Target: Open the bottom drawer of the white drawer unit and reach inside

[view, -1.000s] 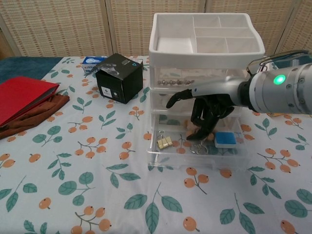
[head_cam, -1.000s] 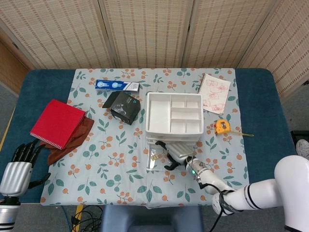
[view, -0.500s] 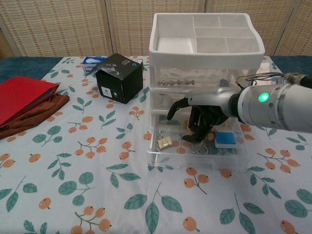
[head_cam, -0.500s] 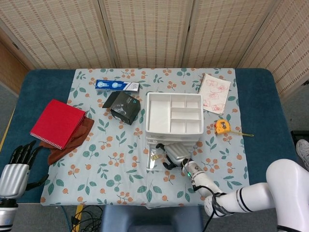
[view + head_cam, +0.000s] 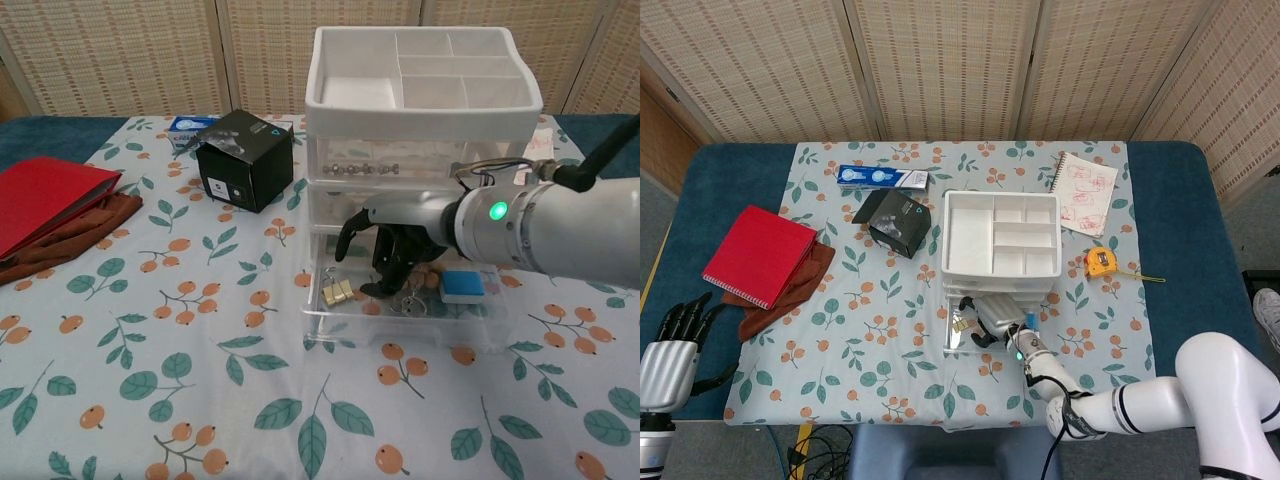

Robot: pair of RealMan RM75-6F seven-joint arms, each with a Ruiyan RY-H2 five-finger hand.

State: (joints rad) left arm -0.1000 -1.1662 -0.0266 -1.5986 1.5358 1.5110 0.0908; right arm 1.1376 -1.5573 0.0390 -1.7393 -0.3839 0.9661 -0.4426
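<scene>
The white drawer unit (image 5: 1000,245) (image 5: 425,95) stands mid-table with its clear bottom drawer (image 5: 962,342) (image 5: 400,332) pulled out toward me. My right hand (image 5: 992,318) (image 5: 392,245) reaches down into that drawer, dark fingers (image 5: 385,270) pointing at the floor of it and the thumb stuck out to the left. Its fingertips hover just right of some gold clips; nothing is gripped. A metal key ring and a blue pad (image 5: 462,285) also lie in the drawer. My left hand (image 5: 675,345) hangs off the table's near left corner, fingers spread and empty.
A black box (image 5: 900,222) (image 5: 246,158) sits left of the unit, and a red notebook (image 5: 760,255) (image 5: 45,200) on a brown cloth lies further left. A blue tube box (image 5: 882,177), a spiral notepad (image 5: 1086,192) and a yellow tape measure (image 5: 1099,262) lie around the unit.
My right hand has slid leftward and lower inside the open bottom drawer, fingers curling down toward the gold clips. My left hand has barely moved.
</scene>
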